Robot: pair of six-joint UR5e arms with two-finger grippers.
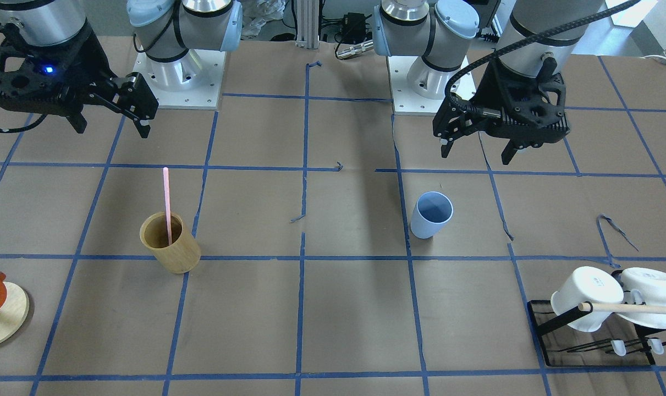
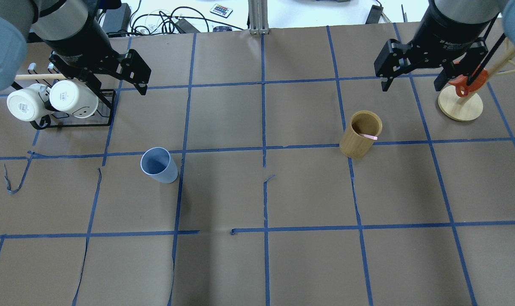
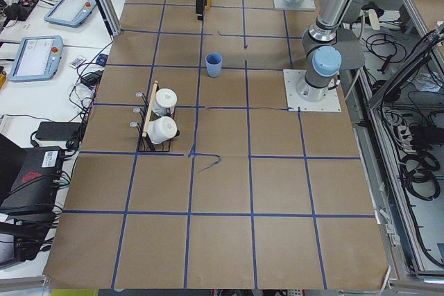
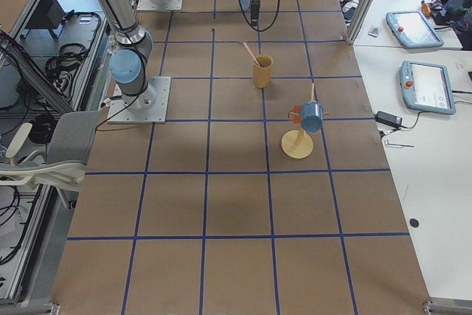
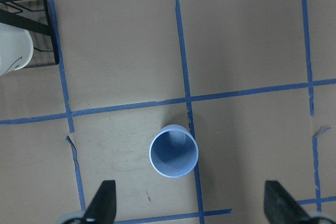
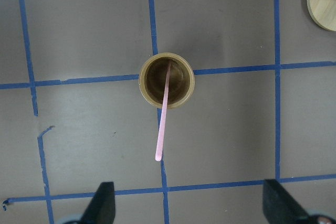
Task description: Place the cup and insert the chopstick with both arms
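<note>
In wooden cup, chopstick half-hidden.

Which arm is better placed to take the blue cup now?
The left. The left gripper, open, hangs nearly over the cup; the right gripper is far off, over the wooden cup that holds the chopstick.

Overhead view. Bare paper rings cup, centre-left: you may come in from any side. Centre-right, chopstick upper half stands free above wooden cup rim; wall encloses lower half. Upper left, white mugs; upper right, round stand: both hem far corners.
</note>
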